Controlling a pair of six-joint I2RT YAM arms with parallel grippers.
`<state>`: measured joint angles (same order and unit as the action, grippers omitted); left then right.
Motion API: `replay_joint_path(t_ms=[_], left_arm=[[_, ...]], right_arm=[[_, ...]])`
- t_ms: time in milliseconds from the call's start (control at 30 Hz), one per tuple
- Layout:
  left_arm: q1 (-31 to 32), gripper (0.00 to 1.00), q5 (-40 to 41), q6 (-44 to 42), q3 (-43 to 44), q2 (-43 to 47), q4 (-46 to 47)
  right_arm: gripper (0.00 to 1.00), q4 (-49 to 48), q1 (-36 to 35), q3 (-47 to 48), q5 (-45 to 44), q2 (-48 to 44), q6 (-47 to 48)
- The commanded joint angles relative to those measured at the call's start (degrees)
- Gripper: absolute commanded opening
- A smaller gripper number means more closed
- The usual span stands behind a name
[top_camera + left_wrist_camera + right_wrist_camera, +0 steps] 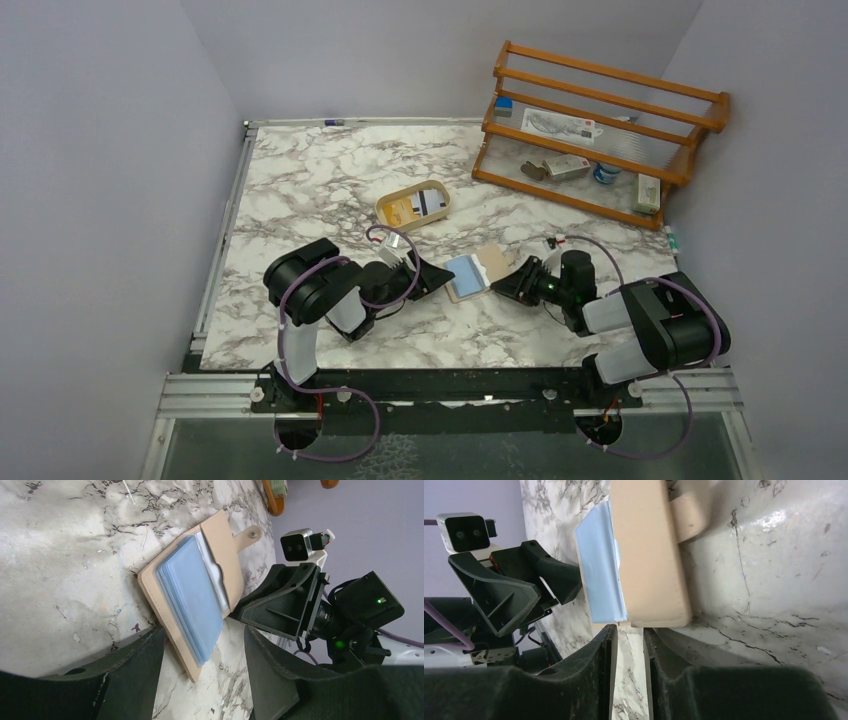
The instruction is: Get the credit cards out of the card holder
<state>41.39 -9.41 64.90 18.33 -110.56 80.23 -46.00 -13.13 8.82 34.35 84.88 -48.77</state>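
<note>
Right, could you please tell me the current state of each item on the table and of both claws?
card holder: open, lying flat on the table.
credit cards: stacked in one half of it, not yet out.
left claw: open, empty, at the cards' side.
right claw: jaws nearly together at the holder's other edge; grip unclear.
oval tray: upright, holding a few cards.

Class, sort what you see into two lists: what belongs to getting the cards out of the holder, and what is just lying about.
Belongs to the job:
- card holder
- blue cards inside it
- left gripper
- right gripper

Just lying about:
- oval tray
- wooden rack
- small boxes on the rack
</note>
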Motion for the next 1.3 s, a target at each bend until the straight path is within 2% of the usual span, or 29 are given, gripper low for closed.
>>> replay_joint_path(t_ms=[0, 67, 133, 300, 600, 767, 867, 967, 1067, 1167, 1267], left_arm=[[0.12, 0.61, 0.71, -2.75, -0.92, -2.54, -8.46], [0.09, 0.61, 0.71, -2.85, -1.01, -2.63, -8.42], [0.04, 0.61, 0.71, -2.89, -1.01, -2.75, -8.42], [0.03, 0.61, 0.44, -2.94, -0.93, -2.72, -8.42], [0.10, 0.61, 0.19, -2.93, -0.50, -3.03, -8.42], [0.09, 0.61, 0.02, -2.94, -0.11, -3.17, -8.42], [0.10, 0.61, -0.08, -2.88, 0.04, -3.27, -8.42], [0.10, 0.61, 0.00, -2.94, -0.19, -3.15, -8.42], [0.08, 0.61, 0.16, -2.98, -0.62, -2.80, -8.42], [0.07, 0.61, 0.42, -3.12, -1.13, -2.35, -8.42], [0.09, 0.61, 0.82, -3.20, -1.93, -1.93, -6.67]], right_arm=[[0.30, -3.66, -0.24, -0.44, 1.70, 0.72, -0.74], [0.31, -3.46, -0.31, 0.12, 1.35, 1.11, -0.36], [0.38, -2.98, -0.24, 1.01, 0.72, 1.57, 0.16], [0.43, -2.92, -0.30, 3.29, -0.33, 3.58, 0.50], [0.43, -10.25, -0.27, 3.23, -1.89, 8.25, -4.31], [0.39, -23.52, -0.31, 2.08, -1.34, 16.12, -11.55], [0.36, -35.63, -0.25, 1.69, -0.24, 23.78, -17.39], [0.21, -46.45, -0.24, 1.88, 0.20, 31.01, -21.69], [0.02, -52.51, -0.25, 3.27, 1.27, 36.39, -24.33], [0.01, -56.29, -0.30, 3.93, 2.12, 38.38, -26.18], [0.00, -56.35, -0.33, 3.57, 2.19, 35.31, -26.36]])
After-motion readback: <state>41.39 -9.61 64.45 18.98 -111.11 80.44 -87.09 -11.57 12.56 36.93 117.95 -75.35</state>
